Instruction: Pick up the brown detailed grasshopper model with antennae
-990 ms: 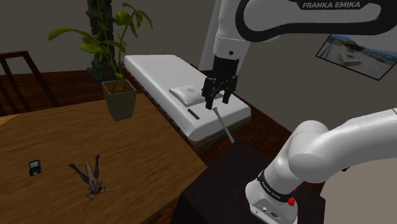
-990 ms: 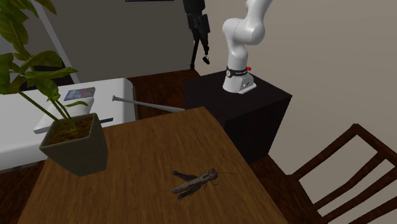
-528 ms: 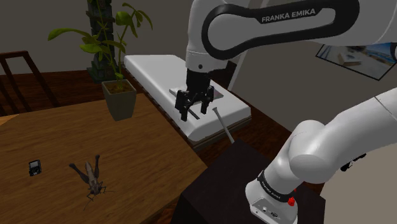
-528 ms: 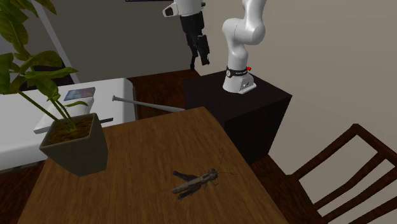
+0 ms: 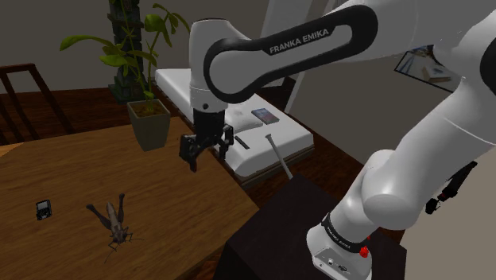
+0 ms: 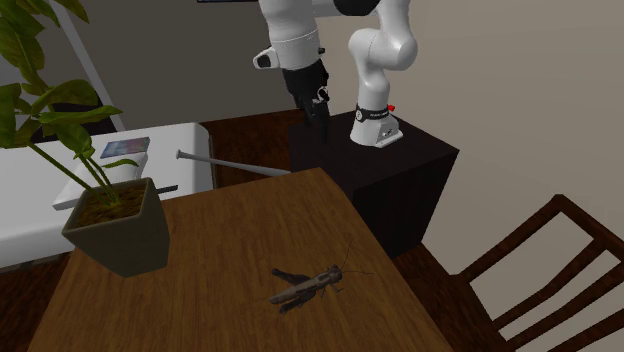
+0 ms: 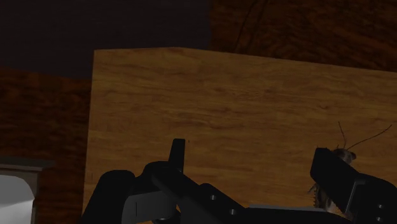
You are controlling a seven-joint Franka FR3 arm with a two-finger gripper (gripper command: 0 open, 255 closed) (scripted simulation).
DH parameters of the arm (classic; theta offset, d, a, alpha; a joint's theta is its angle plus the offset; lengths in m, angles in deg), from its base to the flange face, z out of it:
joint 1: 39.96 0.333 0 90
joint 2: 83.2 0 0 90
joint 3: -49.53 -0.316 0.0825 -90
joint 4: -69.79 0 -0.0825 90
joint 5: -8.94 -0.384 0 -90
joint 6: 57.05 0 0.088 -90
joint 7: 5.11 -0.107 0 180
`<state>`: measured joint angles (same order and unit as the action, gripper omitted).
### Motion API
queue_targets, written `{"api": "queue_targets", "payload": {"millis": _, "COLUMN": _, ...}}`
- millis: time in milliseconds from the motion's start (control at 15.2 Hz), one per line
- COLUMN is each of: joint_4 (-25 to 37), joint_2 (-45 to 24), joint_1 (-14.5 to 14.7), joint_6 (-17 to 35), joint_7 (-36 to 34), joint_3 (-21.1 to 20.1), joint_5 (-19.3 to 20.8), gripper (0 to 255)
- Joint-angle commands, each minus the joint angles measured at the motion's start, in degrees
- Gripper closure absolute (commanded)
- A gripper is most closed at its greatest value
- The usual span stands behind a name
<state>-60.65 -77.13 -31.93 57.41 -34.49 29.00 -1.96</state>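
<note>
Fingers spread wide, gripping nothing, up in the air well apart from the grasshopper. I see the grasshopper lying flat on the worktop, untouched.

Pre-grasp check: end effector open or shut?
Open. End effector fingers stand apart in the shoulder and wrist views, clasping nothing.

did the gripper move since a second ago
Yes. The gripper has swung toward the shoulder view's left and lower, from in front of the white bed toward the wooden table, nearer the plant pot.
</note>
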Motion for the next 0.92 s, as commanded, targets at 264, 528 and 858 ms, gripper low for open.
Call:
{"api": "queue_targets", "payload": {"millis": 264, "joint_4": 8.51, "joint_2": -14.04, "joint_1": 2.25, "joint_6": 4.93, "joint_7": -7.09, "joint_3": -2.39, "joint_5": 4.35, "gripper": 0}}
{"api": "queue_targets", "payload": {"millis": 528, "joint_4": 15.70, "joint_2": -23.39, "joint_1": 4.85, "joint_6": 6.48, "joint_7": -11.56, "joint_3": -2.54, "joint_5": 7.87, "gripper": 0}}
{"api": "queue_targets", "payload": {"millis": 858, "joint_4": 26.57, "joint_2": -35.03, "joint_1": 9.08, "joint_6": 6.55, "joint_7": -16.06, "joint_3": -1.52, "joint_5": 11.69, "gripper": 0}}
